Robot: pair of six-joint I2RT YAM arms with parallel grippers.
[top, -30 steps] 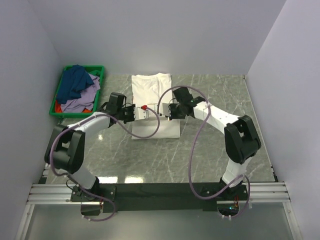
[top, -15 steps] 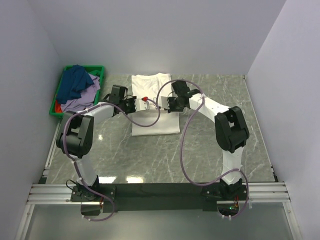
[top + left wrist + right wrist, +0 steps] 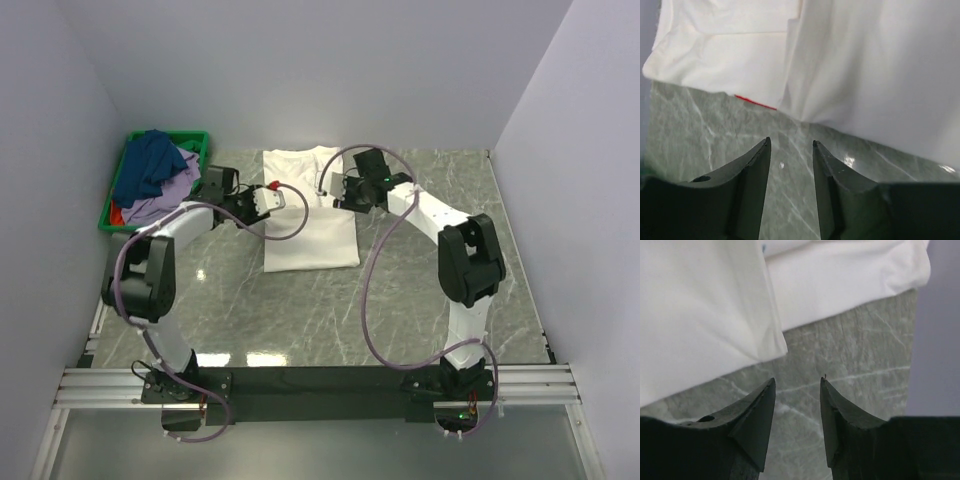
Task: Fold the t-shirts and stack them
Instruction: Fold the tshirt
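Note:
A white t-shirt [image 3: 312, 240] lies flat on the marble table as a long folded rectangle, collar end toward the back wall. My left gripper [image 3: 268, 197] is at the shirt's left edge and my right gripper [image 3: 330, 190] at its right edge, both near the far half. In the left wrist view the left gripper [image 3: 790, 143] is open over bare marble, with the white t-shirt [image 3: 865, 65] just ahead and a thin red strip [image 3: 755, 102] at its hem. The right gripper [image 3: 797, 381] is open too, with the white t-shirt [image 3: 700, 315] lying beyond its fingertips. Neither holds anything.
A green crate [image 3: 196, 138] stands at the back left and holds a dark blue shirt [image 3: 150, 165], a lavender one [image 3: 168, 195] and a bit of a red one [image 3: 120, 213]. Grey walls close in the table on the left, back and right. Purple cables loop over the shirt.
Both grippers moved toward the back of the table along the white shirt, then opened and let go of the cloth, which now lies flat.

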